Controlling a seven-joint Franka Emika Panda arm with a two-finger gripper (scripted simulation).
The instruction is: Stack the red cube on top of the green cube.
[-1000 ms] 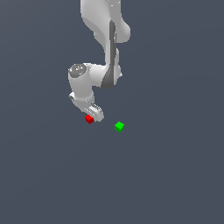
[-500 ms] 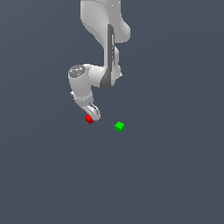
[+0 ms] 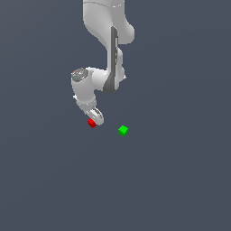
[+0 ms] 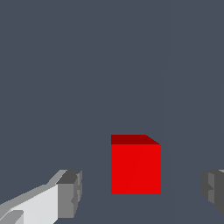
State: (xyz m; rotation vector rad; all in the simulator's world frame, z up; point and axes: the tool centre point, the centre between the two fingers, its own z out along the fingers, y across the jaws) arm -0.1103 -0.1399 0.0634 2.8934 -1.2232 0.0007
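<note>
Exterior view: my arm (image 3: 106, 40) drops from the top of the picture, bends at a white wrist housing, and ends low with my pincer (image 3: 94, 120) just over the surface (image 3: 171, 180). The red cube (image 3: 91, 122) sits right at the pincer tip, partly covered by it on the exterior view's right. The green cube (image 3: 122, 131) lies near it, toward the exterior view's right and a little lower in the picture. The two cubes are apart, not touching. Both rest flat on the surface.

Wrist view: pincer (image 4: 140, 188) spread wide. One grey fingertip (image 4: 70, 193) shows on one side of the red cube (image 4: 135, 168), the second at the picture's opposite edge. The cube stands between them with a clear gap of surface on each side, so neither pad touches it. The gap is wider on the side of the second fingertip. The cube's top face is bright red; a darker red side face shows above it in the picture. The green cube is outside this view.

Containers: none that I can see; nothing holds either cube but the surface itself.

Surface and room: a plain, flat, dark slate-grey surface (image 4: 87, 65) fills both pictures edge to edge. I can pick out no edge, wall or horizon. Only the two cubes and my arm stand on or above it.
</note>
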